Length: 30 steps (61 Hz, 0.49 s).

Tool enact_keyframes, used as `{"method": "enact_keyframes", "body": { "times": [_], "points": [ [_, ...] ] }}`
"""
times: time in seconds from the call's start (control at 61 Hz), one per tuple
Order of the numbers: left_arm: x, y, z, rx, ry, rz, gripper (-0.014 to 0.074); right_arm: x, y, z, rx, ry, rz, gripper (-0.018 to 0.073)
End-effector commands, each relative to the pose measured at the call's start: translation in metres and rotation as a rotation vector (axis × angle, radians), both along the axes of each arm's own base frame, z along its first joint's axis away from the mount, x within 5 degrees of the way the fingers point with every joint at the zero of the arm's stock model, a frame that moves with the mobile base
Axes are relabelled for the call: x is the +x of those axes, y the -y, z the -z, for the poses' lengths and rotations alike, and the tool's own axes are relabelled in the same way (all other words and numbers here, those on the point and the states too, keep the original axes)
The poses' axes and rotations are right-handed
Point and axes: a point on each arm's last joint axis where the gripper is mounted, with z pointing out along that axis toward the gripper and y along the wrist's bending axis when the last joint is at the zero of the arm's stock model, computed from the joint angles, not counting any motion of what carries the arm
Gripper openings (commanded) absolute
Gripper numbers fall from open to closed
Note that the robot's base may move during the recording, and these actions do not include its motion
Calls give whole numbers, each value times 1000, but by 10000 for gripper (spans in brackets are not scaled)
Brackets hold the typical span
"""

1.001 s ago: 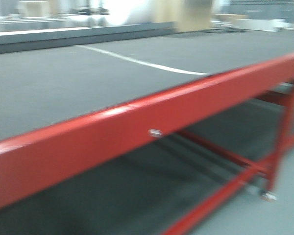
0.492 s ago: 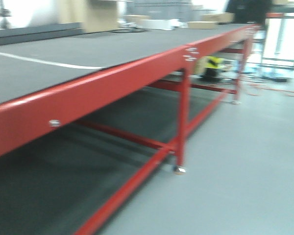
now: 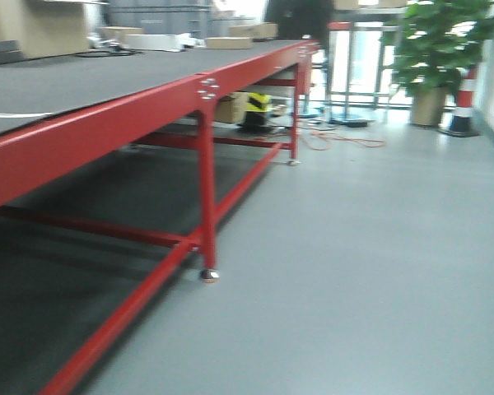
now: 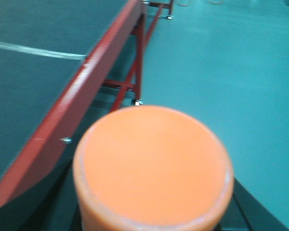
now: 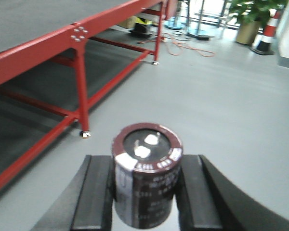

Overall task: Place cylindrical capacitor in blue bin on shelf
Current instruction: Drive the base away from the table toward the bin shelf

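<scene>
While the right pincer (image 5: pixel 145 192) is clamped on the cylindrical capacitor (image 5: pixel 145 178), its dark fingers (image 5: pixel 97 190) press the sleeve from both sides. The part sits upright, two pale terminals on top, above the grey floor (image 5: pixel 221 106). The left pincer (image 4: pixel 154 211) grips a blurred orange cylinder (image 4: pixel 153 163) that fills its view. A red-framed desk (image 3: pixel 107 123) with a dark top runs along the left; a potted plant (image 3: pixel 432 49) and a striped cone (image 3: pixel 463 103) stand far off.
</scene>
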Motion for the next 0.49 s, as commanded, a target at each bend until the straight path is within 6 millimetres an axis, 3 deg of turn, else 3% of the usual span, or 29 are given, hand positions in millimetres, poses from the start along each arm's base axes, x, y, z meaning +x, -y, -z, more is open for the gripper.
{"method": "enact_keyframes", "body": {
  "times": [0.0,0.476],
  "points": [
    [1,1,-2,-4,21,5,-111,-2,1,-5,-9,38,5,-132],
    [1,1,-2,-4,21,5,-111,-2,1,-5,-9,38,5,-132]
  ]
}}
